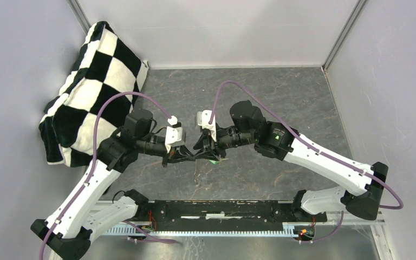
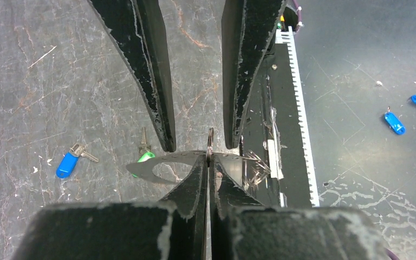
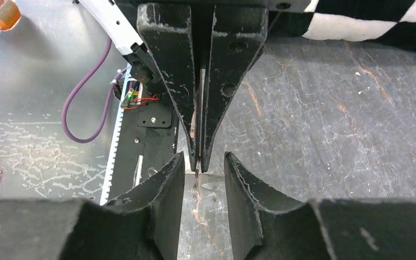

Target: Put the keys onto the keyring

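The left gripper had its two fingers pressed flat together, pinching the keyring. The ring showed edge-on as a thin metal loop rising just above the fingertips, with a beaded grey strip running sideways from the pinch. How much of the loop lay inside the grip could not be told.

The right gripper faced it tip to tip. Its fingers were spread and stood on either side of the ring, apparently without touching it.

Both grippers hung high over the dark marbled table. Below them the green key lay on the table, partly hidden behind the metal strip, with its blade pointing away. The blue key lay further out on the same surface, apart from the green one.

From above, the two arms met near the middle of the table. A black-and-white checkered cushion leaned in the far left corner. Off the table, on the bare metal bench, a few spare key tags in blue and yellow were scattered.
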You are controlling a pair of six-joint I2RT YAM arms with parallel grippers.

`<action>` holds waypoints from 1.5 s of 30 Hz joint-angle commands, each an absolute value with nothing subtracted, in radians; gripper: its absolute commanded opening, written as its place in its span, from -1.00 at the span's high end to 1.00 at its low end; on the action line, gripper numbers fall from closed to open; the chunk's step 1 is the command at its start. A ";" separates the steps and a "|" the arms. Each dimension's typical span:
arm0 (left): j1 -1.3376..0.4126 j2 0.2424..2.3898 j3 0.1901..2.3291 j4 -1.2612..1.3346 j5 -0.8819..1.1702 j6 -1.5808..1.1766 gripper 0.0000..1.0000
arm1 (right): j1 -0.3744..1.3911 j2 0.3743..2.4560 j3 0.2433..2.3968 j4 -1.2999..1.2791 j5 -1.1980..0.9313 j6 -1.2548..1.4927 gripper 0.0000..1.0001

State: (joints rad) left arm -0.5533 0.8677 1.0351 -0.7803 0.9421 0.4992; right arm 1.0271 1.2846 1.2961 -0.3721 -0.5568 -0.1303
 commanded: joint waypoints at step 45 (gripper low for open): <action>-0.557 0.846 1.111 -0.785 0.952 0.543 0.91 | 1.025 1.264 1.312 -0.344 -0.428 -0.133 0.99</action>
State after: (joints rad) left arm -0.5522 0.8616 1.0542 -0.8059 0.9066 0.5156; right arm 1.0325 1.3586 1.3914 -0.4965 -0.5327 -0.1738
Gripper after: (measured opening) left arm 0.036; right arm 0.013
